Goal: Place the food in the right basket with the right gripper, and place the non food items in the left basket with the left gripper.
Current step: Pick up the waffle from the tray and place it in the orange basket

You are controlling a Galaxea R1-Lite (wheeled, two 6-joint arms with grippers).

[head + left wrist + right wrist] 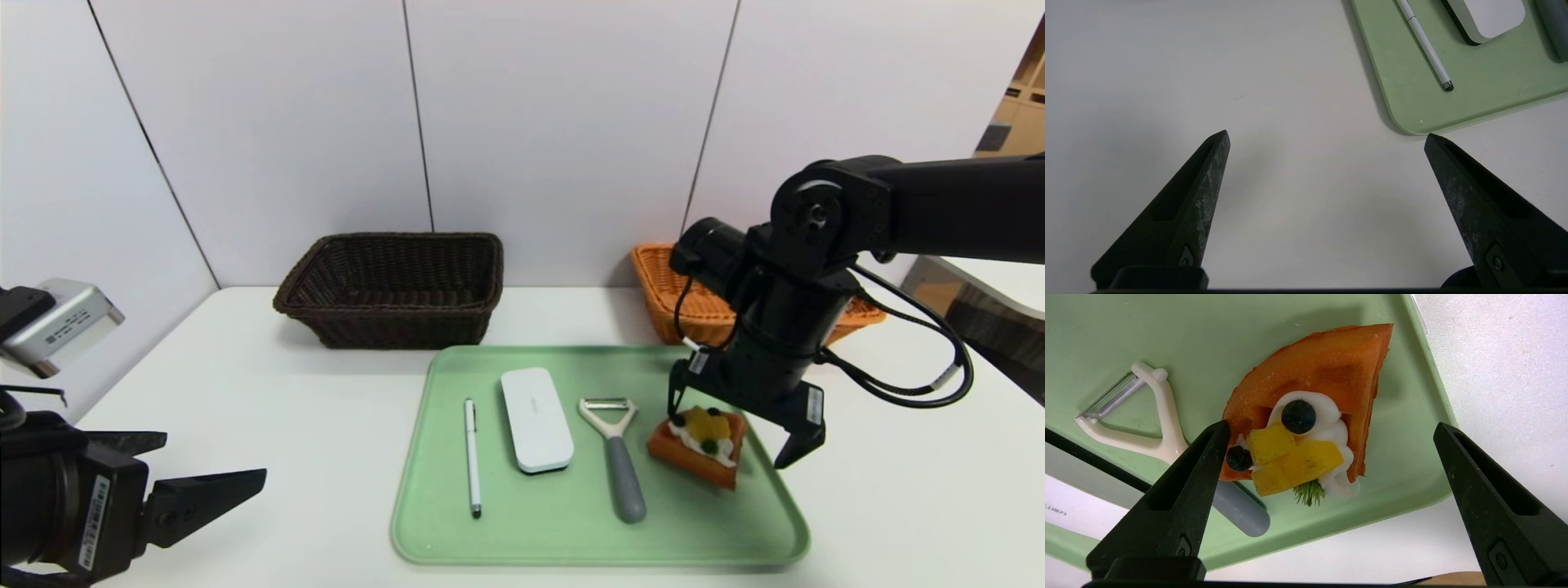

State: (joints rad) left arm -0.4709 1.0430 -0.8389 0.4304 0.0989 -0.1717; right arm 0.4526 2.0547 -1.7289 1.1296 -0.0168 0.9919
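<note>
On a green tray (571, 523) lie a white pen (472, 457), a white oblong case (536, 418), a grey-handled peeler (618, 457) and an orange waffle slice (698, 449) topped with cream, yellow fruit and dark berries. My right gripper (731, 437) hangs open just over the waffle (1327, 367), its fingers astride it, nothing held. In the right wrist view this gripper (1331, 425) has one finger by the peeler (1163, 416), the other past the tray's rim. My left gripper (214, 457) waits open and empty over bare table left of the tray.
A dark wicker basket (392, 290) stands behind the tray's left corner, and an orange wicker basket (686, 306) behind its right, partly hidden by my right arm. In the left wrist view, my left gripper (1327, 134) faces the tray corner (1486, 90), pen (1425, 43) and case (1494, 16).
</note>
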